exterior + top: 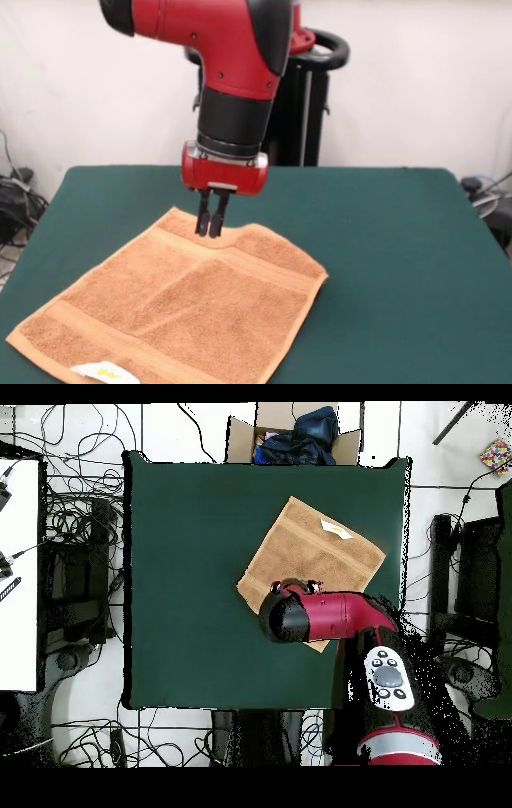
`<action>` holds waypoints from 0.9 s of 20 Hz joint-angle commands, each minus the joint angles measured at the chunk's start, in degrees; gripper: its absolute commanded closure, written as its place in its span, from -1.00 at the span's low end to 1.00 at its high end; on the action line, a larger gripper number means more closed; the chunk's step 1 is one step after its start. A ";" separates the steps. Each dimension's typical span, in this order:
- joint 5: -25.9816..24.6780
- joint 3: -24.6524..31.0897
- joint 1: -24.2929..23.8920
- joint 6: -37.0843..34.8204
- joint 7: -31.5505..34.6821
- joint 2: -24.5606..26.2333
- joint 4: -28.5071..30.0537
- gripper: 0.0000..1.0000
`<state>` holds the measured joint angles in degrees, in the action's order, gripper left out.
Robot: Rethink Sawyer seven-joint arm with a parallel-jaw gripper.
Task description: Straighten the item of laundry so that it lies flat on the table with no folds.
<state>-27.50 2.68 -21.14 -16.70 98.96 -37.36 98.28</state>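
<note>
The item of laundry [188, 308] is an orange-tan terry towel spread diamond-wise on the left part of the green table [384, 240]. It lies mostly flat, with a faint diagonal crease and a white tag [104, 372] at its near edge. My gripper [210, 226] points straight down at the towel's far edge. Its fingers are pinched together on a small raised bump of cloth there. In the overhead view the towel [310, 544] sits right of the middle of the table [190, 584]. There the red arm [320, 616] hides the gripper and part of the towel.
In the overhead view a cardboard box [238, 436] holding dark clothes stands just past the table's far edge. Cables cover the floor on both sides, and a white desk [18, 574] stands at the left. The towel's near corner stops short of the table's front edge.
</note>
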 commanded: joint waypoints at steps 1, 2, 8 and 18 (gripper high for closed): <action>3.95 -3.19 1.36 6.41 16.14 7.08 6.33 1.00; 4.36 -3.37 1.54 7.37 16.29 7.80 6.35 1.00; 7.91 -5.68 3.82 12.49 18.29 10.29 8.48 1.00; 16.99 -7.95 8.50 16.92 19.80 11.13 14.28 1.00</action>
<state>-17.04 -4.32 -15.63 -3.02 99.62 -28.09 107.19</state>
